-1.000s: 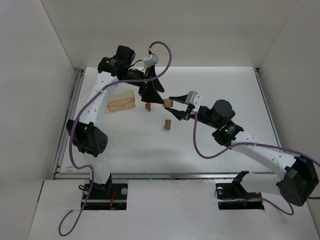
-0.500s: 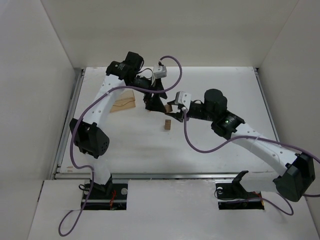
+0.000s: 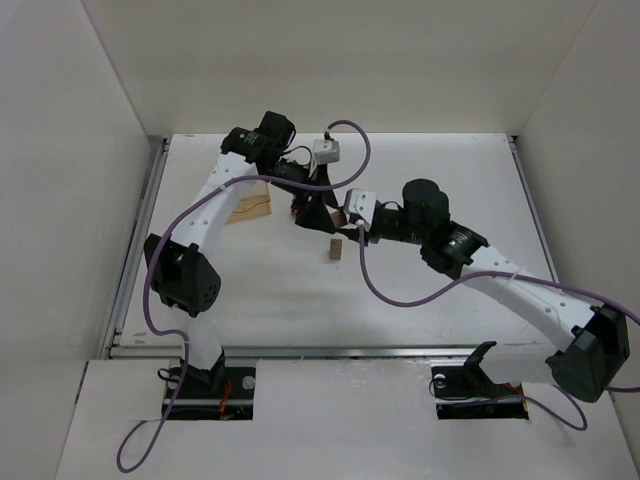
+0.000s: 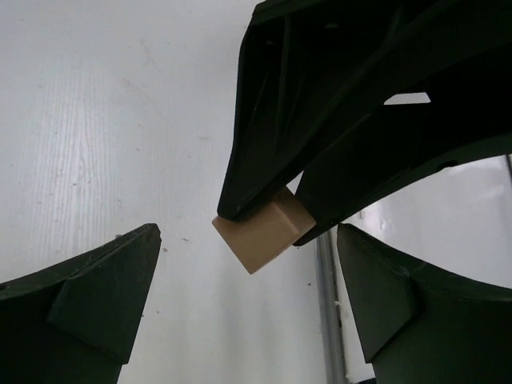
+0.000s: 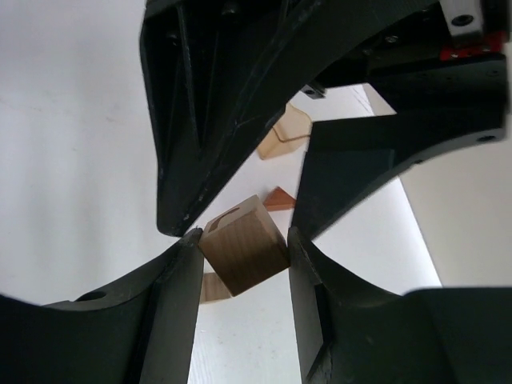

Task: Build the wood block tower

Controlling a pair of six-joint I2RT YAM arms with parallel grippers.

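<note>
My right gripper (image 5: 242,240) is shut on a tan wooden cube (image 5: 246,260), held tilted above the table. My left gripper (image 4: 248,236) is open, its two fingers standing wide on either side of that same cube (image 4: 264,236) without touching it. Beyond the cube lies a reddish-brown triangular piece (image 5: 280,198). A tan block (image 5: 214,288) shows just under the cube. In the top view both grippers meet mid-table, left gripper (image 3: 312,208) and right gripper (image 3: 338,222), and the cube shows partly between them. A small tan block (image 3: 334,250) stands on the table just in front.
A larger pale wood piece (image 3: 255,207) lies at the back left, partly under the left arm, and shows as a curved tan shape (image 5: 284,132) in the right wrist view. White walls enclose the table on three sides. A metal rail (image 4: 326,312) runs along the table edge.
The right gripper has lowered the cube a little. The left wrist has come down a little, and its open fingers flank the cube.
</note>
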